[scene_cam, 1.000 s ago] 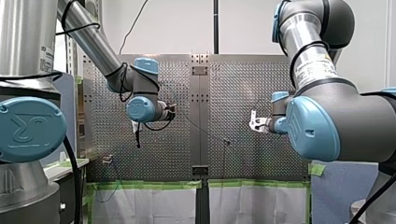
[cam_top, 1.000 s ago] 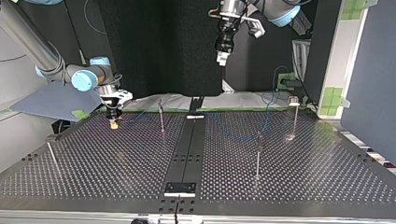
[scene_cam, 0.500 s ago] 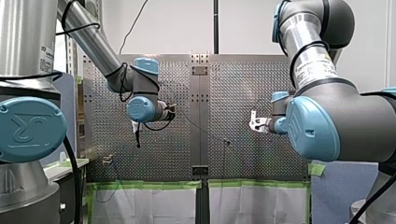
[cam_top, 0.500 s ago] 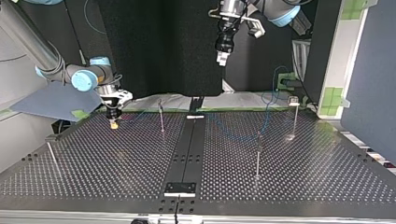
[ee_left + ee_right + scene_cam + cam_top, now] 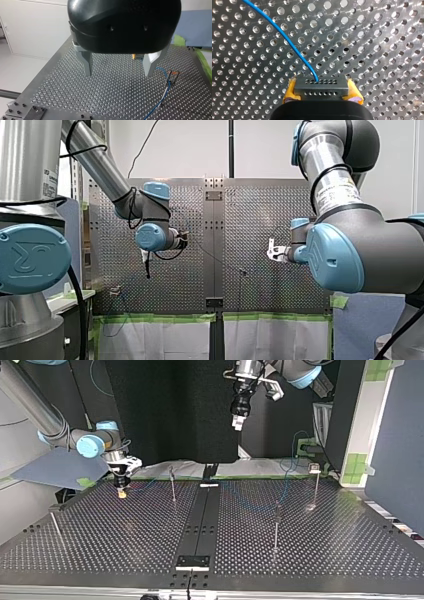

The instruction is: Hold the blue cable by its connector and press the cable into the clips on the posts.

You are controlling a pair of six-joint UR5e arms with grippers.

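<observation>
Nothing is shifting since before: right gripper [image 5: 322, 91] is clamping the rigid connector [image 5: 321, 85], judged the soundest hold; limp blue cable [image 5: 287, 40] trailing; left gripper [image 5: 118, 72] gaping

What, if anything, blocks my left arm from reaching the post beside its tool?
Probably nothing: the left tool hangs open above the table, and the post with the blue cable stands beside it, nothing between.

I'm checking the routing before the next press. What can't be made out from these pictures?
Right wrist view: the right gripper hides the underside of the connector; the blue cable runs off the edge.
Top view: cable too thin to trace to the posts.
Left wrist view: clip too small to judge seating.
</observation>
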